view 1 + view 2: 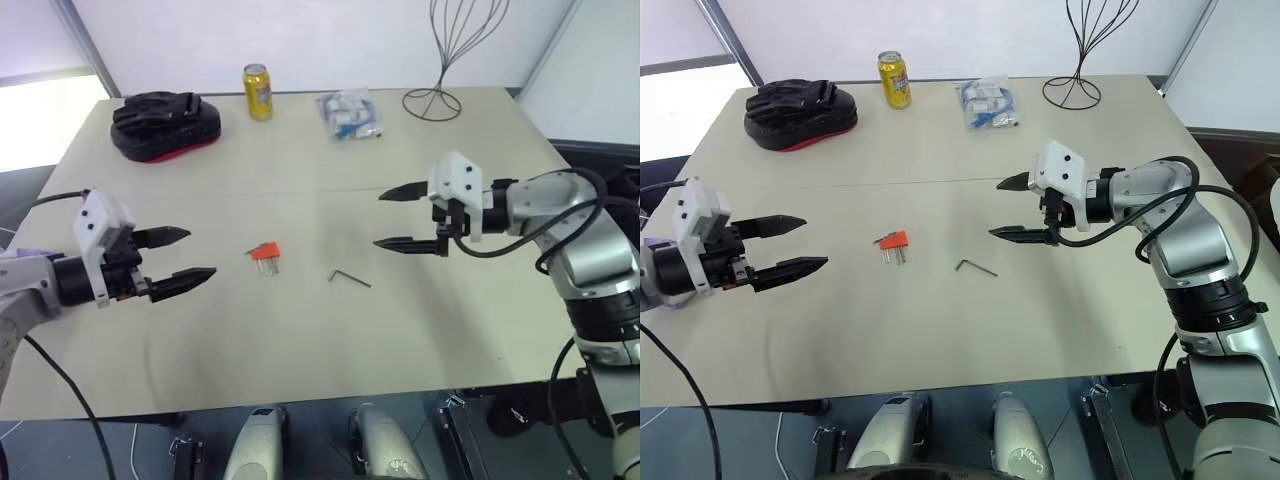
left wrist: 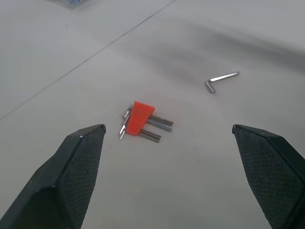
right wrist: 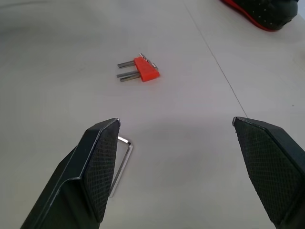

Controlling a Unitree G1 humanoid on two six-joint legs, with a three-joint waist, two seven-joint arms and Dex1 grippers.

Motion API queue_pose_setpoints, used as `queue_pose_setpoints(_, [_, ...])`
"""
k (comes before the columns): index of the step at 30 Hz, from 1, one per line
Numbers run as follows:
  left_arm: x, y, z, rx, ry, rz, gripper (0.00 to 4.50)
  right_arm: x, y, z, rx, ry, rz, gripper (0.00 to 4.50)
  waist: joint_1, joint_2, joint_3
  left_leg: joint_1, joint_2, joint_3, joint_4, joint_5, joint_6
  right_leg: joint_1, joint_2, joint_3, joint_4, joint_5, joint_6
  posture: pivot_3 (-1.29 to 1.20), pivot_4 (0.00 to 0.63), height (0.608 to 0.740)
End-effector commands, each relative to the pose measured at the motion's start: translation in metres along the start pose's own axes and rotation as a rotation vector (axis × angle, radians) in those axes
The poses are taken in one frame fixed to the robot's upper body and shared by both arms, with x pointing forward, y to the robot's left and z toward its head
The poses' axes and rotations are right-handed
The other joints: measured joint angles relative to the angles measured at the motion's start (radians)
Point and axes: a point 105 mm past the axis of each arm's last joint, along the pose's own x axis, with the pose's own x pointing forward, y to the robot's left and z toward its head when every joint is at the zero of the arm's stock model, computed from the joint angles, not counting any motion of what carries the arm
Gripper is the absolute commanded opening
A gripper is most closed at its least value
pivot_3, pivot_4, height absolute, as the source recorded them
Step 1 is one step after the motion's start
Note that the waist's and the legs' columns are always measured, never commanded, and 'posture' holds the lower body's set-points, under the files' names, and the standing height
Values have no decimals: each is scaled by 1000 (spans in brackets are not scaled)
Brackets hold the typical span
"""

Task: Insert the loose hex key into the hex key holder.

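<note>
Left eye view: my left gripper (image 1: 182, 256) hangs above the tabletop (image 1: 300, 350) with its two black fingers spread wide, holding nothing. The hex key holder (image 1: 264, 253) lies flat on the tabletop, off to the right of that gripper and apart from it. My right gripper (image 1: 395, 219) is also spread wide and empty, raised over the surface; the loose hex key (image 1: 349, 277) lies on the tabletop below it and a little toward me, between the holder and this gripper, touching neither.

The holder is a small orange-red plastic wedge with short dark metal keys sticking out of it like prongs; in my left wrist view three longer prongs show on one side, with a few thin silvery tips on the other. The loose hex key is one thin grey metal rod bent into an L with a short leg. My finger pads (image 2: 71, 176) are black with a fine dimpled texture. The tabletop is smooth, matt and pale beige, with a thin seam across it.

Along the far edge stand one yellow can (image 1: 258, 92), one black padded thing with a red rim (image 1: 165, 125), one clear bag with blue pieces (image 1: 350, 113) and one thin wire stand (image 1: 445, 60).
</note>
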Motion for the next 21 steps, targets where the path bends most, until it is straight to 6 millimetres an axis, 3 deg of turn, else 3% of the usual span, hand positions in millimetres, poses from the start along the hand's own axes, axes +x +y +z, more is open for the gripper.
queue_pose_setpoints(1, [-9,0,8,35,-12,24,4457,-1,-2,15,-56,-35,-3,3940,0,0,0,0,0,0,0,0,0,0,0,0,0,0,0,0,150,740])
queue_pose_setpoints(10, [-11,6,9,12,-29,72,4457,20,-2,25,-64,-105,30,3940,-1,0,0,0,0,0,0,0,0,0,0,0,0,0,0,0,150,740])
queue_pose_setpoints(13, [-11,6,3,-13,-33,79,4457,41,-8,26,-21,-170,14,3940,-5,0,0,0,0,0,-1,0,0,-1,0,0,0,0,0,0,150,740])
queue_pose_setpoints(21, [-5,-6,-12,-71,-30,101,4457,109,-8,5,43,-205,-27,3940,-4,0,0,-2,0,0,-2,0,-1,-4,-1,0,1,2,3,0,150,740])
